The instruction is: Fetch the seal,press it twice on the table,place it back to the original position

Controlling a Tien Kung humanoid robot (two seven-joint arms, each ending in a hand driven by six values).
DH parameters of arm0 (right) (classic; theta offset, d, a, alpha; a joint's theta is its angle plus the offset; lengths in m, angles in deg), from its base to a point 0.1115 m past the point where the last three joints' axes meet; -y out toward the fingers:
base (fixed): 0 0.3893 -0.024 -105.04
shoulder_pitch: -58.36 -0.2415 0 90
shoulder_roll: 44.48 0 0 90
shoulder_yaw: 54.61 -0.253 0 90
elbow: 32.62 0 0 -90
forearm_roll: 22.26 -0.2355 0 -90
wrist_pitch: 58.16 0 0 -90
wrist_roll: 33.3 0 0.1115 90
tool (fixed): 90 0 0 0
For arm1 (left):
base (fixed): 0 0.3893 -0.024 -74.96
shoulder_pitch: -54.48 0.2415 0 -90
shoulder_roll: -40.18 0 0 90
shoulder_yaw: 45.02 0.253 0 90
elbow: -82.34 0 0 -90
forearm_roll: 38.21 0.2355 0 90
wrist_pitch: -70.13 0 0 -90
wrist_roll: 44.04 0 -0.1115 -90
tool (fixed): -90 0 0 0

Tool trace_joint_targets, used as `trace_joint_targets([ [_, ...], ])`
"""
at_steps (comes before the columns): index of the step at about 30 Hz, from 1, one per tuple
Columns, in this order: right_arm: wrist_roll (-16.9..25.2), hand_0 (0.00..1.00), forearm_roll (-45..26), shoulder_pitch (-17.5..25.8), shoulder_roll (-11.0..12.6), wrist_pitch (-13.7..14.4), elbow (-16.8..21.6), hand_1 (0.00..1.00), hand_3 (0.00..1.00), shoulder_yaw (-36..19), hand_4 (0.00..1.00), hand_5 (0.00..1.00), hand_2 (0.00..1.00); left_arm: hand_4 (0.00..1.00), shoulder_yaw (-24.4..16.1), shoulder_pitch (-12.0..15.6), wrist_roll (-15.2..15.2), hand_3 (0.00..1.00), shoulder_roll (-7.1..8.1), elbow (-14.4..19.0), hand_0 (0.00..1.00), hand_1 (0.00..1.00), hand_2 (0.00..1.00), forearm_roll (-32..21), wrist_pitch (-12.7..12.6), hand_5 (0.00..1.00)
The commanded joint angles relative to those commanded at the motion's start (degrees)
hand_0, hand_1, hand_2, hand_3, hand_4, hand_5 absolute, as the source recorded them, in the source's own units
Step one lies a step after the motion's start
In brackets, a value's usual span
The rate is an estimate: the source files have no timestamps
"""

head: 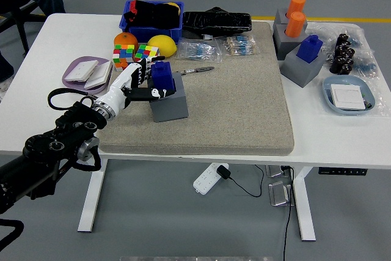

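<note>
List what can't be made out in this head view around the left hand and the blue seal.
- Head view: the blue seal's lower part sits inside the grey holder, so its stamping face is hidden.
- Head view: the left hand is at the seal, but the palm-side contact is hidden by the hand itself; how firm the grasp is cannot be told.
- Head view: the right hand is outside the frame.
- Head view: print on the purple tray's cards is too small.
</note>
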Motion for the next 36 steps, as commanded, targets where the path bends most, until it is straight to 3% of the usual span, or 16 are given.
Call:
trace_joint_targets([
  [11,-0.01,0.767,0.04,0.05,0.01,-0.02,-0.02,0.672,0.616,0.06,0.796,0.495,0.649,0.998,-1.73,-0.04,0.03,0.859,0.76,2.67,0.906,0.901,0.839,0.27,0.07,0.028],
  [22,-0.03,0.769,0.08,0.13,-0.04,0.0,-0.01,0.672,0.616,-0.17,0.796,0.498,0.648,0.998,-3.5,-0.71,0.04,0.857,1.85,2.88,0.904,0.898,0.835,0.74,0.23,0.032],
  [28,-0.05,0.769,0.13,0.16,-0.06,-0.01,0.01,0.672,0.616,-0.45,0.797,0.5,0.648,0.998,-4.74,-1.45,-0.23,0.852,3.85,1.45,0.904,0.895,0.832,0.79,0.29,0.036],
  [36,-0.13,0.769,0.33,0.26,-0.15,0.01,-0.02,0.672,0.616,-1.09,0.797,0.499,0.648,0.996,-8.15,-1.14,-0.67,0.848,7.91,-0.21,0.899,0.874,0.818,1.06,0.19,0.034],
])
